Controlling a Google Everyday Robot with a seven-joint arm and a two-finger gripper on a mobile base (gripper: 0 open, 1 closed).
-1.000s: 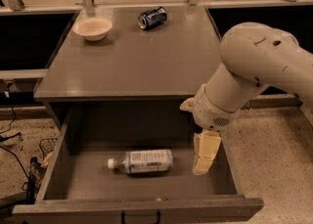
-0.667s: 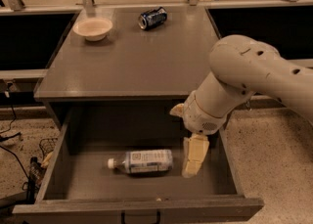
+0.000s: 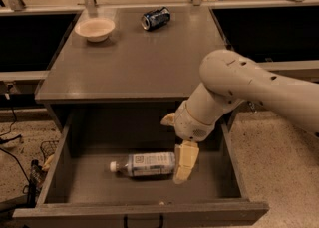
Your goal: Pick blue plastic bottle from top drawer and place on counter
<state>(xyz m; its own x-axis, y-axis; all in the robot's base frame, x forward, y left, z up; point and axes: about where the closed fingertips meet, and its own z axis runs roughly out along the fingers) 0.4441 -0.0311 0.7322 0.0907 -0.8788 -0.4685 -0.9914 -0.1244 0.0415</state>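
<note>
The gripper (image 3: 184, 165), fully open, is hovering at the blue plastic bottle's (image 3: 147, 164) base; closing there is probably risking it rolling away.

No readable text. Label on blue plastic bottle (image 3: 144, 164) had a dark printed block, illegible; can (image 3: 155, 18) print too. The end effector (image 3: 183, 170) was in top drawer (image 3: 139, 208), at the bottle's base.

White rounded arm (image 3: 259, 82); cream-ish hand (image 3: 182, 170) in drawer (image 3: 209, 211).

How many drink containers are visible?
2: blue plastic bottle lying in top drawer, gripper at its base end; soda can far back on the counter. Arm hides part of drawer.
</note>
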